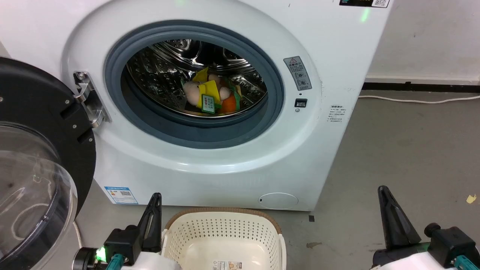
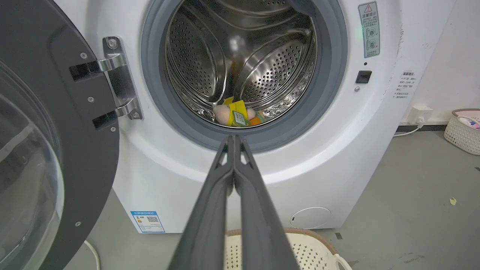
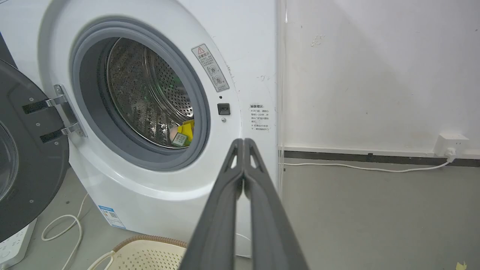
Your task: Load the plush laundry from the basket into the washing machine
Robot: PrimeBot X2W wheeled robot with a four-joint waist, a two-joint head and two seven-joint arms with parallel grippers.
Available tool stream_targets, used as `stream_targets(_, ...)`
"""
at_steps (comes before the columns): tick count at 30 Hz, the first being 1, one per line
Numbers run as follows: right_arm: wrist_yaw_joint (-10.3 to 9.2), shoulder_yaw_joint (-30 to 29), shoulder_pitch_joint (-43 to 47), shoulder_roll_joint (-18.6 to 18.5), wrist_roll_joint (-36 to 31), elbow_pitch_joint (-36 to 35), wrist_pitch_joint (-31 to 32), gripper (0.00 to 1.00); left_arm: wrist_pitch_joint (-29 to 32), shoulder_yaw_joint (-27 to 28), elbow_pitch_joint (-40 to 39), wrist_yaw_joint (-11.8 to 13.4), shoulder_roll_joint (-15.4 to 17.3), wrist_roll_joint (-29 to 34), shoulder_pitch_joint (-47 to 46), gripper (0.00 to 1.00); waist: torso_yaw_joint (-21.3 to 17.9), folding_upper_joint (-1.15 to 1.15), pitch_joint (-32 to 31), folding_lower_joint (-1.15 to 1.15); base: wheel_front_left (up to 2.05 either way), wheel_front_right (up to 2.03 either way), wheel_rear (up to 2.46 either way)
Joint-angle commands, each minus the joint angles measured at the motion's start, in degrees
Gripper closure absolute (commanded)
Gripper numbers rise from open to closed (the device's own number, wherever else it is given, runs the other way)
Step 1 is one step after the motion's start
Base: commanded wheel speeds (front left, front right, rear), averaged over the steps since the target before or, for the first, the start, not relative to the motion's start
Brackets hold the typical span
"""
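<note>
the washing machine [image 1: 225, 165] takes up the upper middle of the head view, its black-rimmed round door [image 1: 33, 112] swung wide open at the left edge with the clear dome facing the camera. the plush laundry [image 1: 210, 95] lies inside the steel drum [image 1: 157, 78], low and toward the front, just beyond the grey gasket [image 1: 195, 129]: a pale pink figure with yellow parts and a green tag in front, and orange and green layers tucked in at its right. in the left wrist view the same bundle sits at the bottom of the drum, just above the fingertips.

the basket [image 1: 225, 225] stands on the grey floor [image 1: 393, 150] at the bottom middle of the head view, just before the machine's base. its pale bottom shows, with a small label [image 1: 229, 265] on it.

the left claw [image 1: 155, 197] rises at the lower left, just beside the basket's left rim, and the right claw [image 1: 383, 189] at the lower right, well apart from the basket. in each wrist view the two long dark fingers are pressed together from midway up to the tips, with nothing between them. both claws are clear of the drum opening.

a white cable [image 1: 420, 100] runs along the foot of the wall at the upper right. in the left wrist view a second perforated basket [image 2: 465, 131] stands at the right edge by the wall.
</note>
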Motion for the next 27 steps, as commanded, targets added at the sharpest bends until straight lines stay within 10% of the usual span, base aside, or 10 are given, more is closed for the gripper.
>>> stream_targets(1, -0.01, -0.1, -0.7, 0.0, -0.6, 0.3, 0.6, 1.00, 0.6, 0.3, -0.5, -0.2, -0.3, 0.6, -0.2, 1.00, 0.0, 0.00, 0.0, 0.00, 0.00, 0.00, 0.00)
stream_targets(27, -0.02, -0.3, -1.6, 0.0, -2.6, 0.7, 3.7, 1.00, 3.6, 2.1, -1.6, -0.7, -1.1, 2.1, -0.4, 1.00, 0.1, 0.00, -0.4, 0.00, 0.00, 0.00, 0.00)
